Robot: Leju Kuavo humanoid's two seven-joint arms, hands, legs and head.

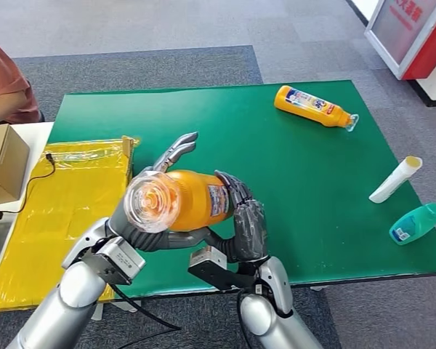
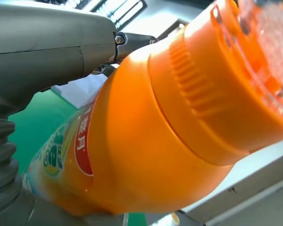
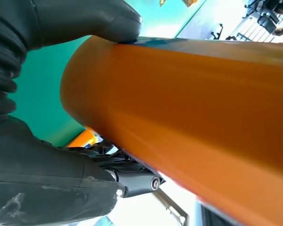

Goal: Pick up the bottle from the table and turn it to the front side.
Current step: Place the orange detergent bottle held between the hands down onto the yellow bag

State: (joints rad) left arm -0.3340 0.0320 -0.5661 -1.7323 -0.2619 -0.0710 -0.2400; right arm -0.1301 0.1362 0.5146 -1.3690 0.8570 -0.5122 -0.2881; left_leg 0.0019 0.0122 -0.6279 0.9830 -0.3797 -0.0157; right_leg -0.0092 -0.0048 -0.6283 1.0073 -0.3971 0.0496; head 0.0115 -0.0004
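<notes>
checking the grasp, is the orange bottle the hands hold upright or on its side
On its side: the orange bottle lies level above the table, clear cap toward the camera, left hand near the cap, right hand at the base.

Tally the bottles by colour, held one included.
Orange: 2, one held off the table by the left hand and right hand, one lying at the far side of the green mat
White: 1
Teal: 1
Total: 4

The held orange bottle (image 2: 140, 141) carries a label (image 2: 67, 146) with Chinese characters on a red patch, seemingly "洁月", uncertain. The far bottle's label (image 1: 310, 102) is too small to read.
</notes>
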